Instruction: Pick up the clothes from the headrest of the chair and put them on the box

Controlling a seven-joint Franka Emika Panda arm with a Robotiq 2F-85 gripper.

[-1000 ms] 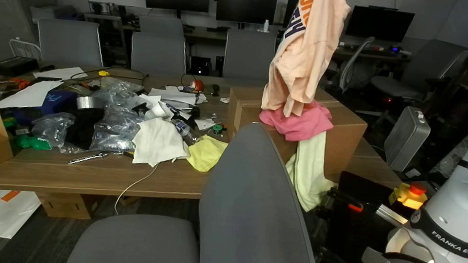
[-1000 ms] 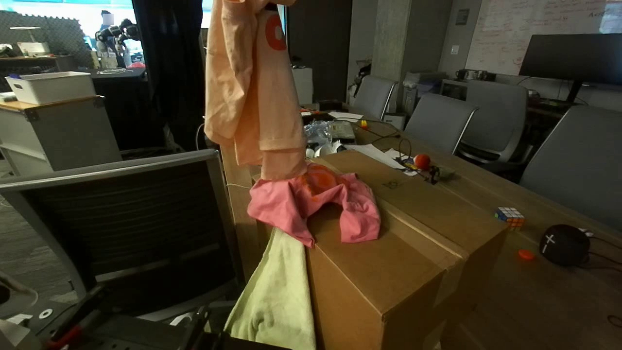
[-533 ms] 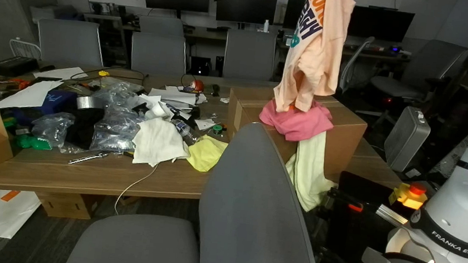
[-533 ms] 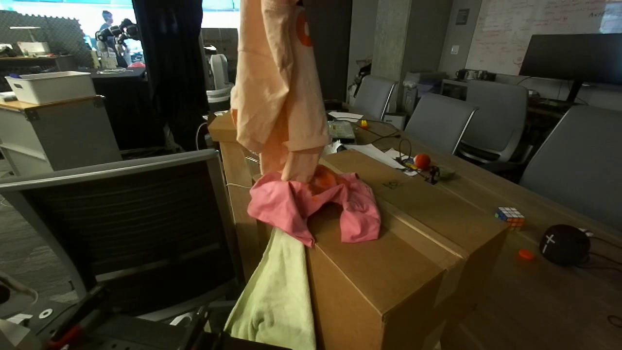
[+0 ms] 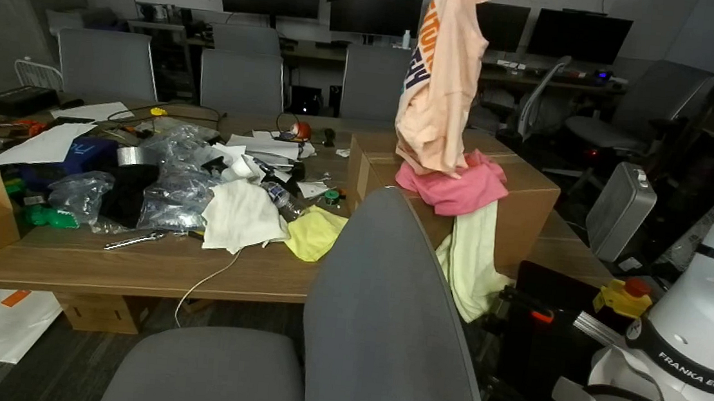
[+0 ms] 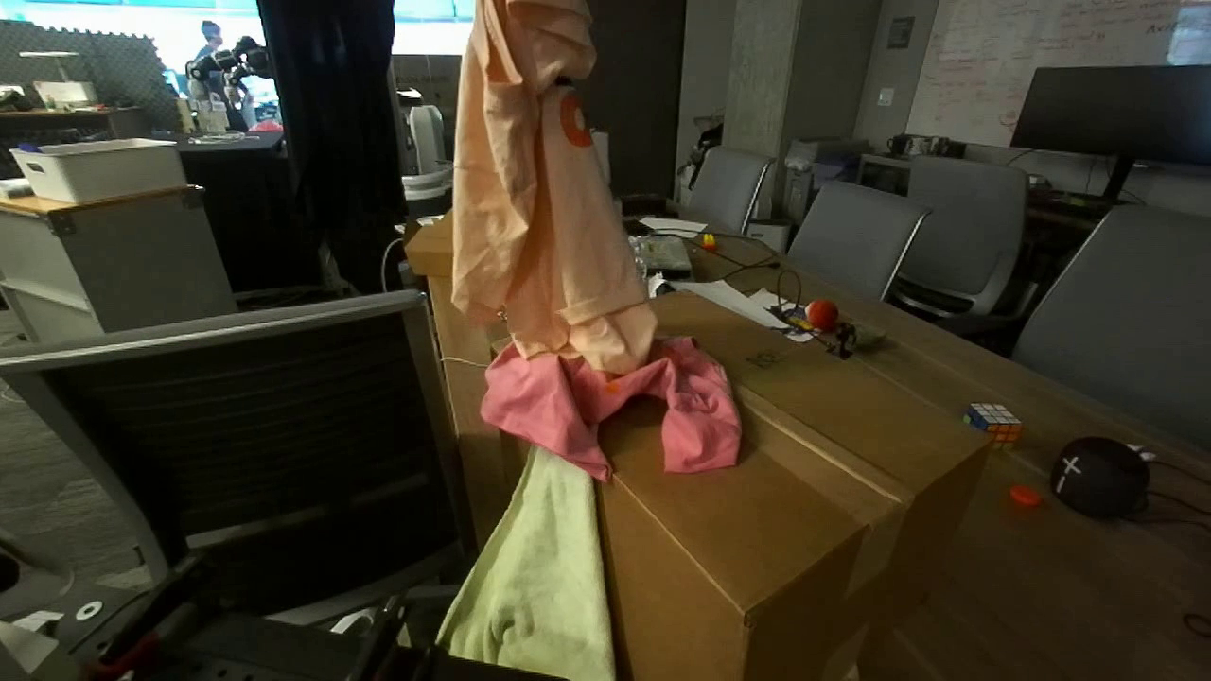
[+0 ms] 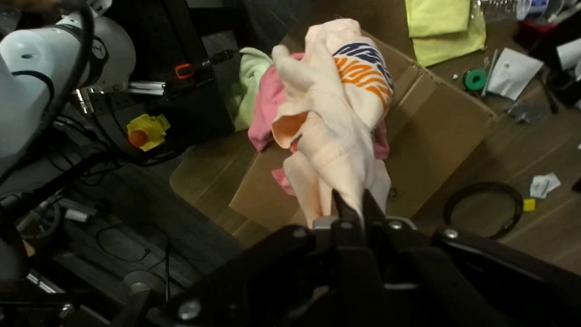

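A peach shirt with orange and navy lettering hangs from my gripper; it shows in both exterior views [image 5: 440, 98] [image 6: 530, 218] and in the wrist view [image 7: 336, 131]. My gripper [image 7: 352, 200] is shut on the shirt's top; it is above the frame in both exterior views. The shirt's lower end touches a pink cloth [image 5: 481, 189] [image 6: 539, 402] lying on the cardboard box [image 5: 527, 209] [image 6: 757, 539] [image 7: 435, 136]. A light green cloth [image 5: 474, 262] [image 6: 544, 567] hangs down the box's side from under the pink cloth. The grey chair [image 5: 386, 306] has nothing on its backrest top [image 6: 218, 326].
The box stands on a wooden table [image 5: 246, 281]. Plastic bags [image 5: 178, 178], a white cloth [image 5: 242, 219] and a yellow cloth [image 5: 315, 232] lie beside it. A Rubik's cube [image 6: 993, 424] and a black speaker [image 6: 1099, 476] are on its far side. The chair stands close to the box.
The held shirt has swayed and shifted, and hangs a little lower. Its lower end now bunches against the pink cloth. The pink and green cloths, the box and the chair look unmoved.
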